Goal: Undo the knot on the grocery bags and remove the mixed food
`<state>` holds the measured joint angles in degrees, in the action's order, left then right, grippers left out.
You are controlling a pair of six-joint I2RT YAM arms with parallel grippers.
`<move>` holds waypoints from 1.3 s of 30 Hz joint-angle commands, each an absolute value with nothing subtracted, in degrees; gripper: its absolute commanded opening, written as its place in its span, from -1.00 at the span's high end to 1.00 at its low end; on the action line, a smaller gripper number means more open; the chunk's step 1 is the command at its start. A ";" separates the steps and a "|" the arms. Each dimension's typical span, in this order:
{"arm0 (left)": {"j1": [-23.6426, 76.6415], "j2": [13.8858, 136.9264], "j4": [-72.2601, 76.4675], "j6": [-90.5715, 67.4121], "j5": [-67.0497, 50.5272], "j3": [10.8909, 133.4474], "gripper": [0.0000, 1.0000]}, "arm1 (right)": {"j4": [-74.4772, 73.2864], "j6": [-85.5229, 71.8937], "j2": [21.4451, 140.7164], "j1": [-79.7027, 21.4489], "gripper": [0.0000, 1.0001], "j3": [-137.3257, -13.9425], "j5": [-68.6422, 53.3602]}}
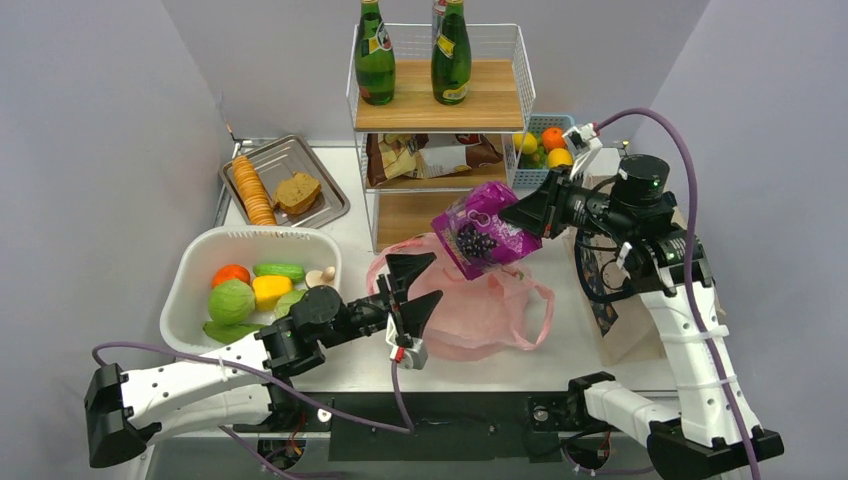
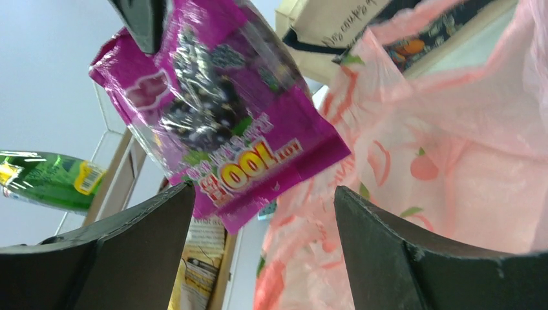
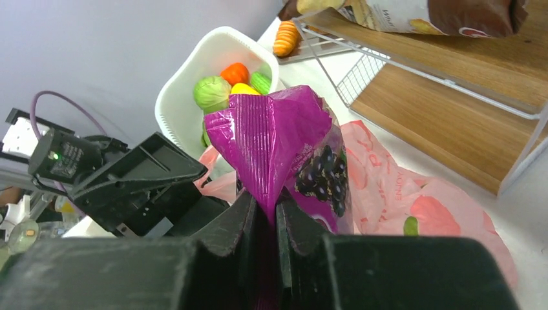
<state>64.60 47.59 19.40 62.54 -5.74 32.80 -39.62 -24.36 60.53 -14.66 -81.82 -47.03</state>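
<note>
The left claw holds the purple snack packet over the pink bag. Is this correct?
No, the right claw holds the purple snack packet over the pink bag. The right wrist view shows it pinched on the packet's top edge; the left claw is open.

The two green bottles (image 1: 376, 60) lose their caps to the top view's upper edge, and the right arm (image 1: 690, 340) covers much of the beige tote (image 1: 625, 330). The purple packet (image 1: 482, 238) hides the pink bag's (image 1: 490, 310) far rim; the knot cannot be made out, nor the bag's contents. In the right wrist view the packet's edge vanishes between the right pincer's (image 3: 266, 203) fingers. The left wrist view crops one bottle.
</note>
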 commanded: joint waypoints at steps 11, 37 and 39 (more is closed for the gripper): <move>64.26 53.14 3.86 37.87 -4.78 58.70 -0.59 | -31.90 -15.44 54.52 -17.13 1.00 -82.89 -52.62; 49.92 62.69 -19.93 2.60 -38.37 69.94 -0.61 | -50.62 16.33 59.71 -39.96 1.00 -93.32 -41.04; 49.92 61.67 -19.82 2.64 -39.27 68.45 -0.61 | -51.55 17.86 60.33 -40.71 1.00 -94.21 -40.14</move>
<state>49.76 63.09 -21.21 6.20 -33.71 70.59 -58.52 14.39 59.83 -39.33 -89.32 -41.54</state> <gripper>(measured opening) 0.805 0.081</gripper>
